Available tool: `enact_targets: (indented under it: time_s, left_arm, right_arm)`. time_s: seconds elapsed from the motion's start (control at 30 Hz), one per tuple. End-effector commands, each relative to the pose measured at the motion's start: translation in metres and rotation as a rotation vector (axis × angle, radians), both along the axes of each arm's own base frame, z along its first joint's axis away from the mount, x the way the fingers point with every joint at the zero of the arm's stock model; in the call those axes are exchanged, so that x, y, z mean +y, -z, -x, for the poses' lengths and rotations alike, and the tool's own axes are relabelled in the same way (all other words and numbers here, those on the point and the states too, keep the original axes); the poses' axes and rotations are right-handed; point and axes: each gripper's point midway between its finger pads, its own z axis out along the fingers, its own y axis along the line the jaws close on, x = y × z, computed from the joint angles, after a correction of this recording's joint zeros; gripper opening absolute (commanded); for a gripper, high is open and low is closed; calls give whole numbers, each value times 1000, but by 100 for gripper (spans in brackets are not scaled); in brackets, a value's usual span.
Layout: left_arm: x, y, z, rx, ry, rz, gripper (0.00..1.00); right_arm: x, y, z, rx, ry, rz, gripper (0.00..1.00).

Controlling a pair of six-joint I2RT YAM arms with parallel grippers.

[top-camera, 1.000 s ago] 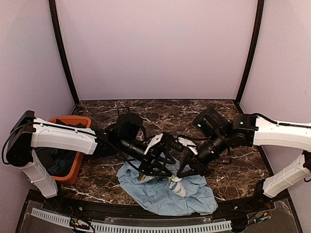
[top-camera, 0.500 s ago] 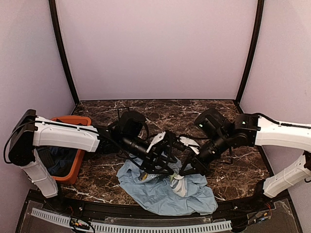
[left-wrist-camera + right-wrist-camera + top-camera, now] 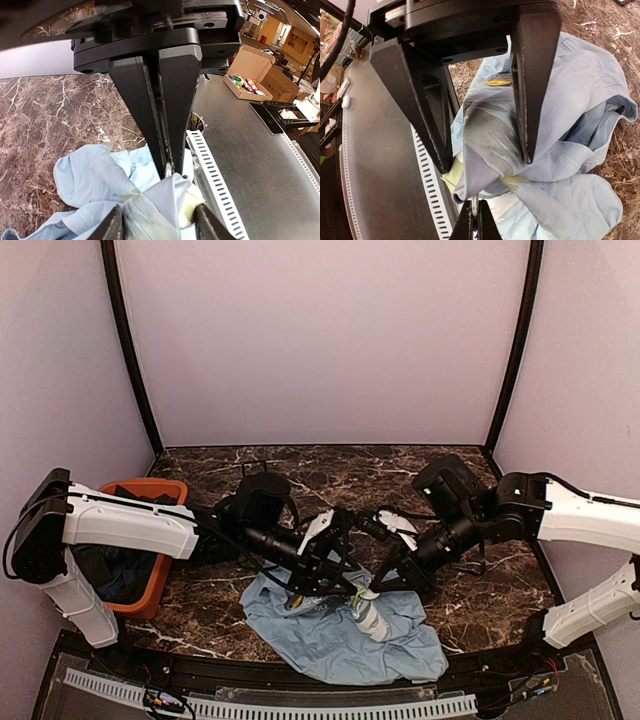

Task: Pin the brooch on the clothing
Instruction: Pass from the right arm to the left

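The clothing (image 3: 330, 640), a light blue T-shirt, lies crumpled at the table's front edge. My left gripper (image 3: 157, 214) is closing on a raised fold of it, and a pale yellow patch shows inside the fold. In the right wrist view the left gripper (image 3: 485, 162) straddles the same fold (image 3: 490, 145). My right gripper (image 3: 476, 222) is shut on the brooch (image 3: 476, 204), a thin metal sliver seen edge-on that touches the fold's lower edge. The left wrist view shows the right gripper (image 3: 165, 161) coming down from above, with the brooch (image 3: 169, 170) at its tips. Both grippers meet over the shirt (image 3: 362, 592).
An orange bin (image 3: 150, 490) with dark blue garments (image 3: 120, 575) stands at the left, beside the left arm. A white slotted rail (image 3: 300, 708) runs along the near edge. Dark marble table (image 3: 330, 470) stretches behind the arms.
The left jaws have closed in a little on the fold. The right arm has shifted slightly to the right and the raised fold moved with the grippers.
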Motion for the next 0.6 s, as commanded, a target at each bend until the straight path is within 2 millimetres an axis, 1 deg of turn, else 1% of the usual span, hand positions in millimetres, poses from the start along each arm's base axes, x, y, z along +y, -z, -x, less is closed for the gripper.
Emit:
enact_targets:
  time_s: [0.0, 0.03, 0.13, 0.27, 0.43, 0.57]
  left_arm:
    - [-5, -1, 3, 38, 11, -6, 42]
    - [-5, 0, 2, 42, 10, -8, 40]
    - [-6, 2, 2, 51, 14, -14, 31]
    - [-7, 3, 3, 60, 18, -18, 20]
    - [-8, 3, 4, 78, 28, -14, 2]
    - [-8, 2, 6, 97, 37, -2, 1]
  right_arm:
    - [13, -26, -2, -52, -22, -119, 0]
    - [13, -25, -2, -52, -21, -118, 0]
    - [13, -27, -2, -57, -19, -122, 0]
    - [14, -30, -3, -67, -17, -139, 0]
    - [15, -33, -8, -98, 9, -169, 0]
    - [14, -37, -16, -133, 49, -183, 0]
